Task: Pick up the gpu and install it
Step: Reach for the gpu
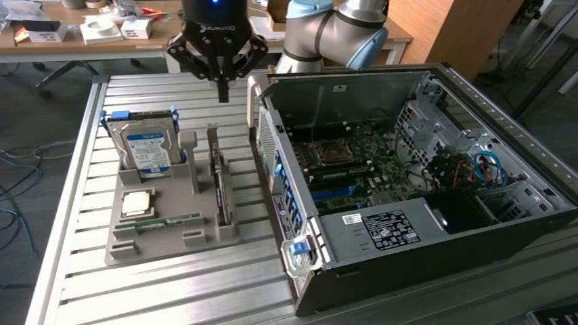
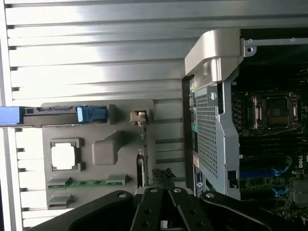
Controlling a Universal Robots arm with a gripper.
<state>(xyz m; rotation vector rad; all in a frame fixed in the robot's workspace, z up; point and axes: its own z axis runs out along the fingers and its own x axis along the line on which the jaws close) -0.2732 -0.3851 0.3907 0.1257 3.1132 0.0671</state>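
The gpu (image 1: pixel 219 181) is a thin dark card standing on edge in a slot of the grey holder (image 1: pixel 158 237), with its silver bracket toward the back. In the wrist view the gpu (image 2: pixel 141 161) appears edge-on as a narrow line. My black gripper (image 1: pixel 223 91) hangs above the far end of the card, clear of it, with its fingers pressed together and nothing between them. The gripper (image 2: pixel 162 204) is also seen in the wrist view, its shut fingers pointing down toward the holder (image 2: pixel 120 159).
The holder also carries an upright hard drive (image 1: pixel 148 150) with a blue label, a square processor (image 1: pixel 137 202) and a green memory stick (image 1: pixel 172 222). An open computer case (image 1: pixel 470 237) lies at the exterior view's right, its motherboard (image 1: pixel 348 162) exposed. All rest on a slatted metal table (image 1: pixel 81 203).
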